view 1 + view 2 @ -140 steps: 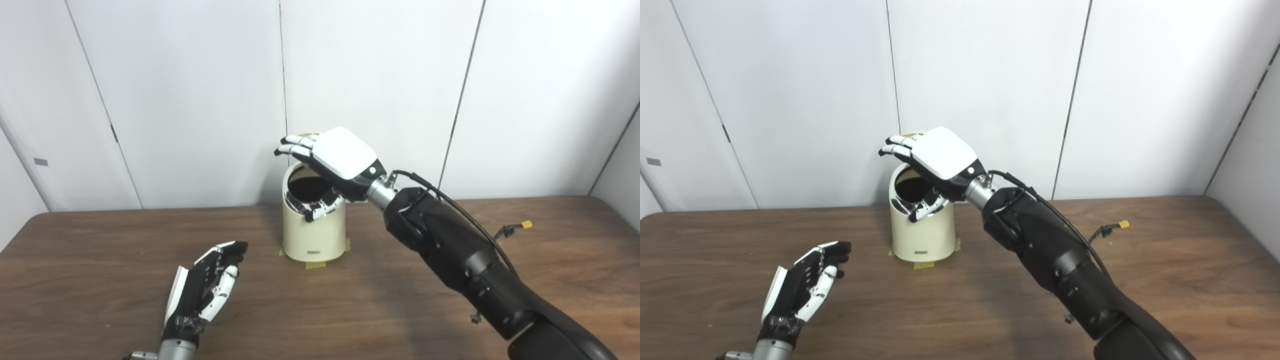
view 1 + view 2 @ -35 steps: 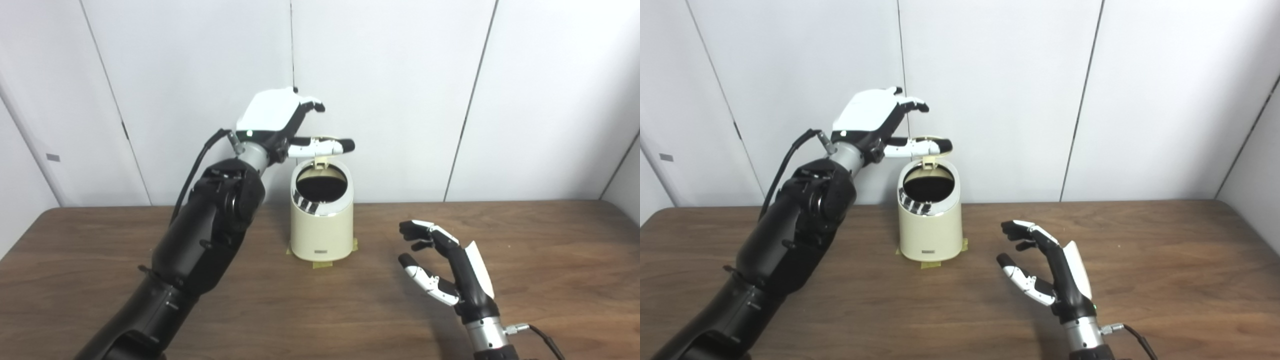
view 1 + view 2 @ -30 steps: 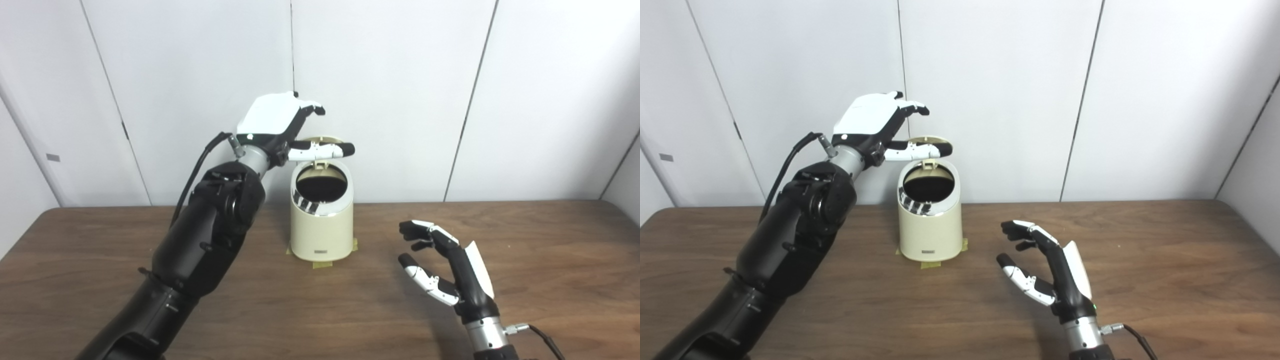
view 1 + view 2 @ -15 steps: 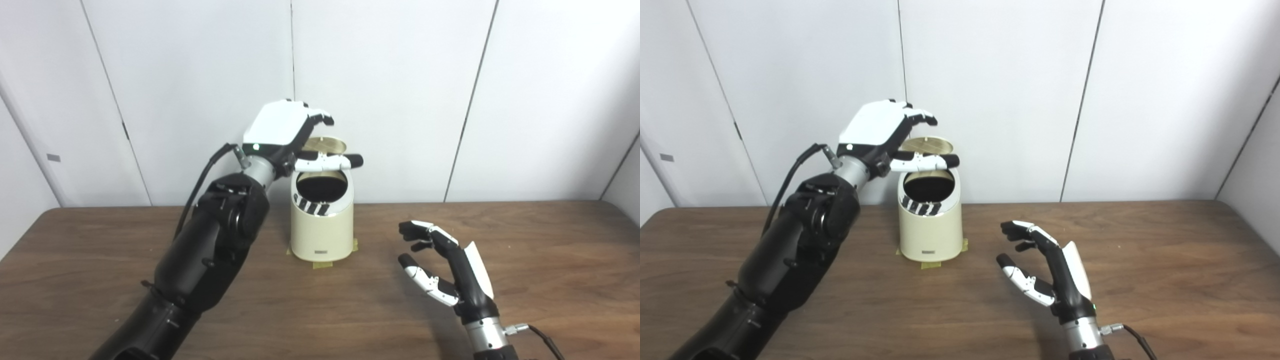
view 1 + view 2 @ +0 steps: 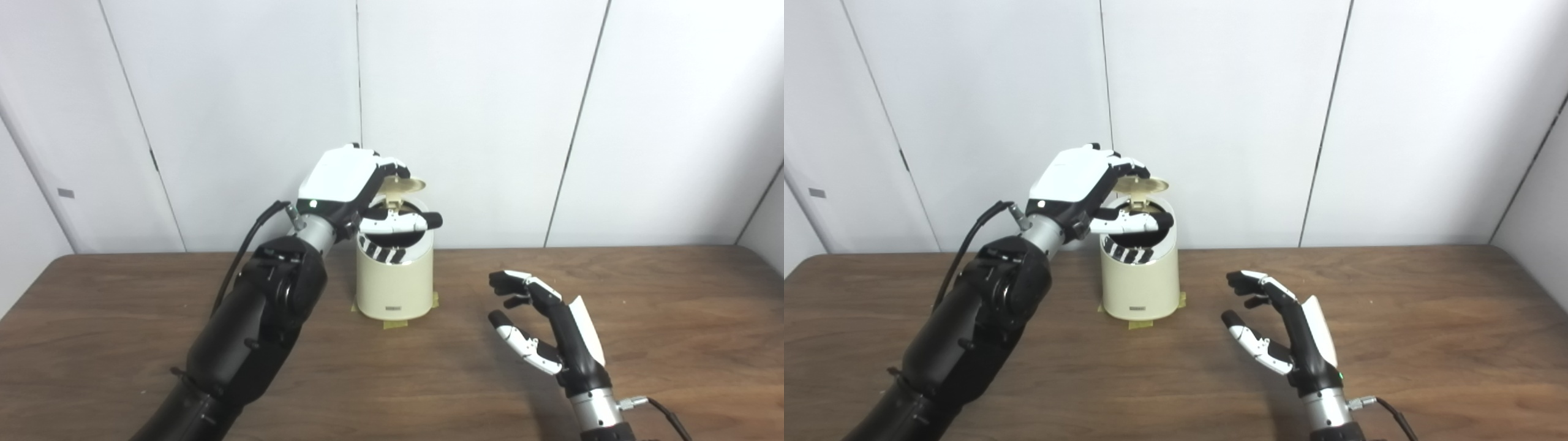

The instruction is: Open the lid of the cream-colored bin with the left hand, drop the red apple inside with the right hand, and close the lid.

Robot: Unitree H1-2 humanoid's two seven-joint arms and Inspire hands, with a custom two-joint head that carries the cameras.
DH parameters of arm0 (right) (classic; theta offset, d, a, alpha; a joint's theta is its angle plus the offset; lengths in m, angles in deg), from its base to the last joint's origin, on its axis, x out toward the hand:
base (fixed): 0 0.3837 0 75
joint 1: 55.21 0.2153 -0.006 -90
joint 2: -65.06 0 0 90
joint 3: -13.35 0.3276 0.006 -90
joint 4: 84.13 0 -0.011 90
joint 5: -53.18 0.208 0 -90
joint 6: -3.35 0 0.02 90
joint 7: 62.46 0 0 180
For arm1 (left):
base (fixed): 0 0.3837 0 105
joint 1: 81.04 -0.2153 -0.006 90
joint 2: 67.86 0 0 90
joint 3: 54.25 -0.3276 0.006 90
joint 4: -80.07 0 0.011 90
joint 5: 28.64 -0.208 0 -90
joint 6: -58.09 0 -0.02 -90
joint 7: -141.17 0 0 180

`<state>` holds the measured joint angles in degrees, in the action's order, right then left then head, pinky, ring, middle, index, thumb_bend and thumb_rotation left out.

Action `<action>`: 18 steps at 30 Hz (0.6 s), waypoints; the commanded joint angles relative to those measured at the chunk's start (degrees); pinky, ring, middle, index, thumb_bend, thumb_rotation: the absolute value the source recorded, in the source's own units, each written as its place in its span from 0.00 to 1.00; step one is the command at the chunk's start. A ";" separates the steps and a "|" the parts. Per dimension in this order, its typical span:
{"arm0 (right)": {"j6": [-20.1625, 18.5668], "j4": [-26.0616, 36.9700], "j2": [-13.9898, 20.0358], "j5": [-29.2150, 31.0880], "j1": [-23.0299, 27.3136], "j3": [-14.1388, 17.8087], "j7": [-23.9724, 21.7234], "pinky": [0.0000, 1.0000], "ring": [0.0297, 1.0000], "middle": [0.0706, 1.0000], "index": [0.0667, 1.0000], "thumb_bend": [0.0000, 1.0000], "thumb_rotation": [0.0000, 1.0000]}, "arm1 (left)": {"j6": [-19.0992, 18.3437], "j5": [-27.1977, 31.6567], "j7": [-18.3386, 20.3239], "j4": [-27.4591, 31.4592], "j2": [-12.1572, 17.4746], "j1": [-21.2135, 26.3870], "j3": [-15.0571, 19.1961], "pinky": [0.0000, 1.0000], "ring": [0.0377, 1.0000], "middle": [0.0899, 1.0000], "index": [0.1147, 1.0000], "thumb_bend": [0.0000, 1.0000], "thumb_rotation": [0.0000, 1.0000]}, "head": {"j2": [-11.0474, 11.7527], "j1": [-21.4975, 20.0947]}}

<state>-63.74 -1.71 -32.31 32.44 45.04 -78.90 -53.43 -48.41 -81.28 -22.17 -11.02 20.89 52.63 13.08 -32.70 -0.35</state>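
Note:
The cream-colored bin [image 5: 392,288] stands at the back middle of the table. Its round lid [image 5: 409,185] is hinged at the back and tilted about halfway down over the dark opening. My left hand [image 5: 344,181] hovers over the bin, fingers resting on the lid's top edge and the thumb stretched across the front of the opening. It grips nothing. My right hand [image 5: 551,334] waits low over the table to the right of the bin, palm turned left, fingers apart and empty. No red apple is visible in either view.
Yellow tape [image 5: 392,323] marks the bin's base on the brown wooden table [image 5: 122,343]. White wall panels stand close behind the bin. A thin cable [image 5: 664,409] trails from my right wrist at the bottom right.
My left hand has come down onto the bin and the lid has tipped from nearly upright toward the opening. Earlier still, my right hand was over the open bin; it now rests at the right.

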 commanded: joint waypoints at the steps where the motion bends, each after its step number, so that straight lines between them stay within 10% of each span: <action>1: 0.95 1.23 0.08 0.15 0.42 0.06 0.32 0.59 0.68 0.69 0.69 0.22 0.55 | 0.01 -0.62 -0.84 1.05 0.00 2.26 0.84 1.00 0.91 0.77 0.75 0.92 1.00 | -0.06 -0.15; 18: -0.29 2.60 0.05 -0.43 -0.03 -0.09 -0.02 0.59 0.68 0.69 0.69 0.23 0.58 | -0.20 -0.81 0.33 2.52 -0.39 -0.17 0.92 1.00 0.90 0.76 0.75 0.89 0.99 | -0.66 -0.53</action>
<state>-64.43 -0.65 -32.35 31.96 44.38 -79.01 -53.65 -47.98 -81.15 -21.94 -9.61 20.38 50.72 13.61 -33.31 -0.88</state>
